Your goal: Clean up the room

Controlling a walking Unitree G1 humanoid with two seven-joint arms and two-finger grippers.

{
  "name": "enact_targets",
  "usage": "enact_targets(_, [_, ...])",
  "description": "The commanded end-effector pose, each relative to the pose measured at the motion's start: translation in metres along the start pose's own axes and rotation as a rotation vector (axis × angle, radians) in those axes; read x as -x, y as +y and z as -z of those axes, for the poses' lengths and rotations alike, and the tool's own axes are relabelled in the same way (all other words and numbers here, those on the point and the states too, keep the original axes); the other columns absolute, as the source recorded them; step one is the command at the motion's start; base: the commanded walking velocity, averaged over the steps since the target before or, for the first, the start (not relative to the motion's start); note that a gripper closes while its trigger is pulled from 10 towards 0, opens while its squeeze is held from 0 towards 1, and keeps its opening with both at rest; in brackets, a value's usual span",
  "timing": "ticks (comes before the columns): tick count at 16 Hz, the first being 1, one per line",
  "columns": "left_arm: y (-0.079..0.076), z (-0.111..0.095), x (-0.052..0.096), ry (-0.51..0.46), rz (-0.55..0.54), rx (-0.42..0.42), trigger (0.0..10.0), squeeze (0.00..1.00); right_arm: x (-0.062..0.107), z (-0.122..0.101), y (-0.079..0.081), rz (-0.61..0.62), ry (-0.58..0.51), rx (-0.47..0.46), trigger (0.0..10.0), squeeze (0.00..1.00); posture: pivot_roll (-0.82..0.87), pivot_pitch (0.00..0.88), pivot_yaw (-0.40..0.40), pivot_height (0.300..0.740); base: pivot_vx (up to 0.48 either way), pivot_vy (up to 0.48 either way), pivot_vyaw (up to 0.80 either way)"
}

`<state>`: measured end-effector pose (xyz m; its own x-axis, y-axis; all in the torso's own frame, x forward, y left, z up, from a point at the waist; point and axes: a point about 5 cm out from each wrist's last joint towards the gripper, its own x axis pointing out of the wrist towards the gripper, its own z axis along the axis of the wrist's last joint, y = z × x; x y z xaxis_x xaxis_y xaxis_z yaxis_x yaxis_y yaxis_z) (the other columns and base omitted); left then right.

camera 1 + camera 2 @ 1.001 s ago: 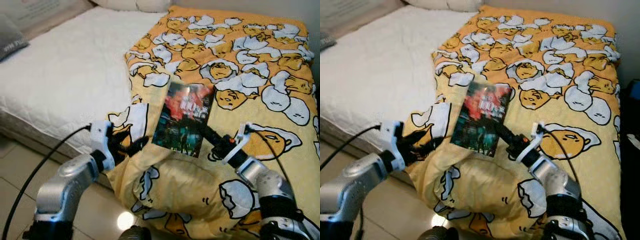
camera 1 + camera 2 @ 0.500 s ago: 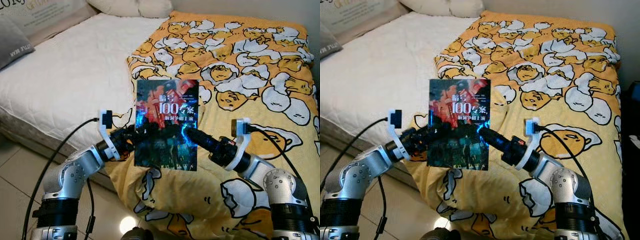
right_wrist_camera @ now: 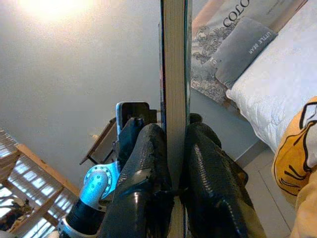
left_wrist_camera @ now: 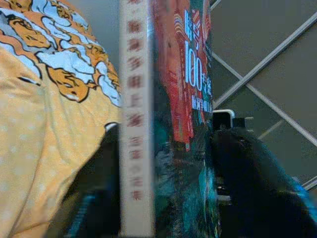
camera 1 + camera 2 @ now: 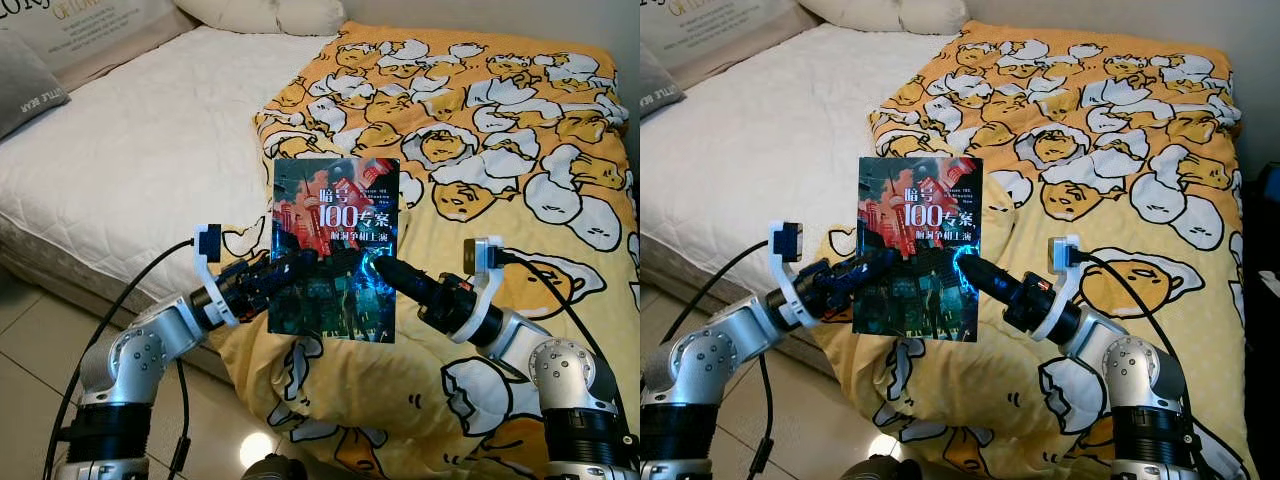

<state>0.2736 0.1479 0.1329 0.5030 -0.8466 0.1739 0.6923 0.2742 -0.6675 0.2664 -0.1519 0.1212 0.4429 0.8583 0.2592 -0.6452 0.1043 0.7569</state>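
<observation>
A book (image 5: 345, 215) with a dark red and teal cover stands upright in the air above the yellow egg-print blanket (image 5: 500, 130). My left gripper (image 5: 305, 268) is open around its lower left part. My right gripper (image 5: 378, 268) is shut on its lower right part. In the right wrist view the book's page edge (image 3: 174, 74) sits clamped between the two black fingers (image 3: 143, 168). In the left wrist view the book's spine (image 4: 136, 124) runs between that gripper's fingers (image 4: 247, 188).
The blanket covers the right side of a white mattress (image 5: 130, 150) and hangs over its near edge. A grey pillow (image 5: 25, 85) lies at the far left, cream pillows (image 5: 270, 12) at the head. Tiled floor (image 5: 30, 340) lies below left.
A second ago the book lay flat on the blanket with the right gripper at it. It now stands lifted upright, held by the right gripper alone, with the left one open around it. Little has moved in the last half second.
</observation>
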Motion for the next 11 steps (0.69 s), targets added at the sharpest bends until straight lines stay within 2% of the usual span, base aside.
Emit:
enact_targets(1, [-0.0036,-0.0049,0.0041,-0.01,0.009,-0.015,0.0,0.0,-0.0051,-0.0036,0.007,-0.048,-0.006,0.022,0.0,0.0,-0.06,0.018,0.116,0.74,0.0,0.0,0.0])
enact_targets(11, [-0.0081,-0.0061,0.0012,0.011,0.035,0.001,0.0,0.0,-0.008,-0.007,0.0076,-0.058,-0.019,0.033,0.0,0.0,-0.06,0.017,0.125,0.74,0.0,0.0,0.0])
